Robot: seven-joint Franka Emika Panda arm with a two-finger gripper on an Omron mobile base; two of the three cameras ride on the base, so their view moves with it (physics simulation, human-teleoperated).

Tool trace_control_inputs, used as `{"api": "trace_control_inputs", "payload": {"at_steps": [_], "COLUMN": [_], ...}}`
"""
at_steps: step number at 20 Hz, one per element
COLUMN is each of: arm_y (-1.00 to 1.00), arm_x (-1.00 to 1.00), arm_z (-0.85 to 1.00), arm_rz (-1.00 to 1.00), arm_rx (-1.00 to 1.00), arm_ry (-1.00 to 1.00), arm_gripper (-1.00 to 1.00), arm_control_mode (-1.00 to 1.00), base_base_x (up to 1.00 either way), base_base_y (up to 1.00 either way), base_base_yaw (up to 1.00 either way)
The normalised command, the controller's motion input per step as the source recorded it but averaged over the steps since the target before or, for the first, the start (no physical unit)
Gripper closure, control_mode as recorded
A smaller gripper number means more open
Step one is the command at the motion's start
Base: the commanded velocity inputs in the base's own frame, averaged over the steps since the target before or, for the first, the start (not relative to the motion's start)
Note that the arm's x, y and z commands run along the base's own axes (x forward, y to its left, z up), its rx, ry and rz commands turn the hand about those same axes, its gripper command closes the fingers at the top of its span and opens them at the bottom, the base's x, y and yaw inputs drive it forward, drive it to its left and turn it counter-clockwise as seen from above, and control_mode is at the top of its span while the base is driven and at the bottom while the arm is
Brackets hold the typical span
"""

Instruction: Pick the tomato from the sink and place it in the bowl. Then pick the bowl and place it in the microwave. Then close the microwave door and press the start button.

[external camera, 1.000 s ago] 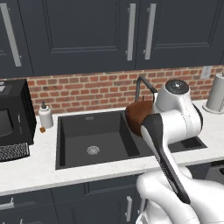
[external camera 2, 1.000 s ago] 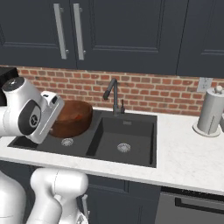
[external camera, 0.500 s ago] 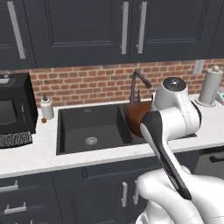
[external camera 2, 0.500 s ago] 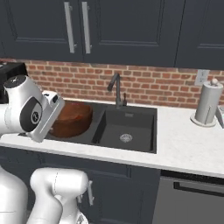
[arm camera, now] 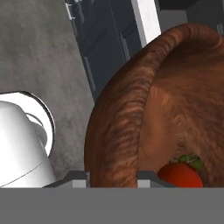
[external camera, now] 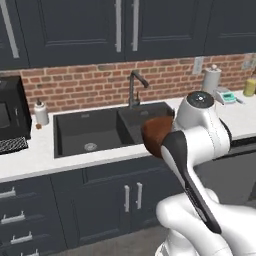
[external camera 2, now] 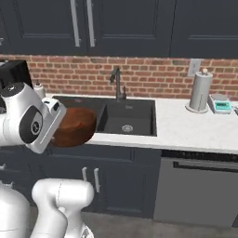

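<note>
My gripper (arm camera: 113,176) is shut on the rim of the reddish-brown wooden bowl (arm camera: 131,113), one finger on either side of its wall. The bowl is carried tilted in the air in front of the counter, beside my forearm (external camera: 154,136) (external camera 2: 74,126). The small red tomato (arm camera: 180,174) with its green stem lies inside the bowl at its lowest part. The black double-basin sink (external camera: 100,132) (external camera 2: 125,116) with its curved faucet (external camera: 134,85) lies behind the bowl. The microwave and its door are partly in view, left of the sink.
A black countertop box appliance (external camera: 7,117) and a small soap bottle (external camera: 41,112) stand left of the sink. A paper towel roll (external camera 2: 200,90) and a small scale (external camera 2: 220,103) stand to its right, above a dishwasher front (external camera 2: 200,186). Dark cabinets run above and below the counter.
Both base views have shifted: the base has backed away from the counter and moved right. The bowl stays in the gripper, now in front of the counter edge instead of over the sink.
</note>
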Motion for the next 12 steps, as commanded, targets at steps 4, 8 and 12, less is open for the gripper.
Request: {"api": "trace_control_inputs", "payload": {"at_steps": [4,8,12], "arm_y": [0.00,0.00,0.00], "arm_x": [0.00,0.00,0.00], "arm_z": [0.00,0.00,0.00], "arm_rz": [0.00,0.00,0.00], "arm_rx": [0.00,0.00,0.00], "arm_ry": [0.00,0.00,0.00], "arm_gripper": [1.00,1.00,1.00], "arm_control_mode": [1.00,1.00,1.00], "base_base_x": [-0.25,-0.11,0.00], "base_base_y": [0.05,0.05,-0.11], "base_base_yaw": [-0.87,-0.95,-0.89]}}
